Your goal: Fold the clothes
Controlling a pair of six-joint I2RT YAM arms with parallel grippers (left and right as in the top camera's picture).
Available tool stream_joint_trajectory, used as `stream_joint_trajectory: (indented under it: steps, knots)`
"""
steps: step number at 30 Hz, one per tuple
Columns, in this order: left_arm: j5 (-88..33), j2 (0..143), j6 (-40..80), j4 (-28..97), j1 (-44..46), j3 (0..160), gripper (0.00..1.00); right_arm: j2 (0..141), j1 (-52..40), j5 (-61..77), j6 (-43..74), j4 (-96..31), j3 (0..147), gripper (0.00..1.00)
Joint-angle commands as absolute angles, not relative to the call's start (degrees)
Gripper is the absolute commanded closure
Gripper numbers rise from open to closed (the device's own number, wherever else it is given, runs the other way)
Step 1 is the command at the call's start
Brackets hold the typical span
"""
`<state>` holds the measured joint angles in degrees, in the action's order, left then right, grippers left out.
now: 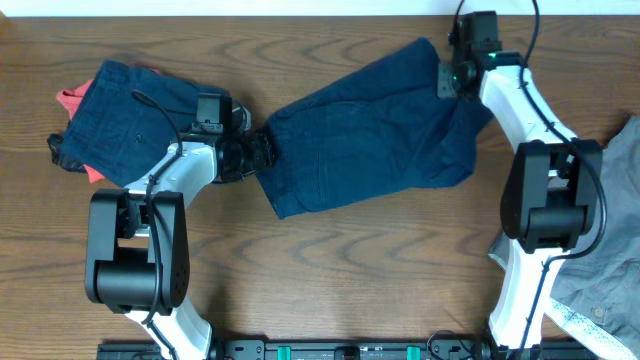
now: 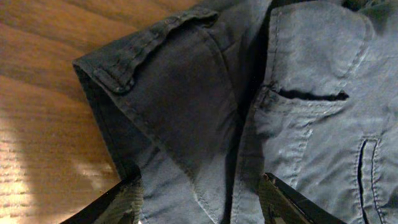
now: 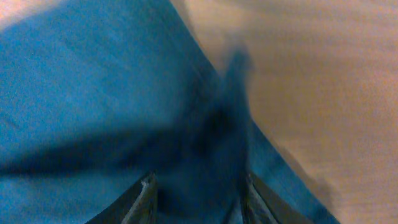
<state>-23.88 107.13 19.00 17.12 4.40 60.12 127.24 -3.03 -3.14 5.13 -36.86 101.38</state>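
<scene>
Dark navy shorts (image 1: 370, 130) lie spread diagonally across the table's middle. My left gripper (image 1: 262, 150) is at their waistband end. In the left wrist view its fingers (image 2: 200, 202) stand apart over the flat cloth, with the waistband corner (image 2: 124, 65) and a pocket slit (image 2: 311, 96) ahead. My right gripper (image 1: 452, 78) is at the far leg end. In the blurred right wrist view its fingers (image 3: 199, 199) stand apart over a raised ridge of the navy cloth (image 3: 93, 93).
A folded navy garment (image 1: 135, 115) lies on a coral-red one (image 1: 72, 100) at the far left. A light grey garment (image 1: 612, 235) lies at the right edge. Bare wooden table (image 1: 350, 270) lies in front of the shorts.
</scene>
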Motion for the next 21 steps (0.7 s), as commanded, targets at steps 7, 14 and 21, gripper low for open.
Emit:
stream_joint_trajectory:
  steps: [7,14,21]
  knots:
    - [-29.69,110.48,17.23,24.43,4.69,57.23,0.38,133.78,-0.1,-1.56,5.74,-51.05,101.41,0.64]
    - [-31.09,109.67,11.86,30.63,4.67,57.25,0.34,134.65,-0.08,-1.48,10.66,-66.3,101.3,0.79]
    - [-31.09,104.99,10.98,24.34,4.03,57.36,0.31,134.56,-0.21,-0.62,14.76,-83.11,101.3,0.84]
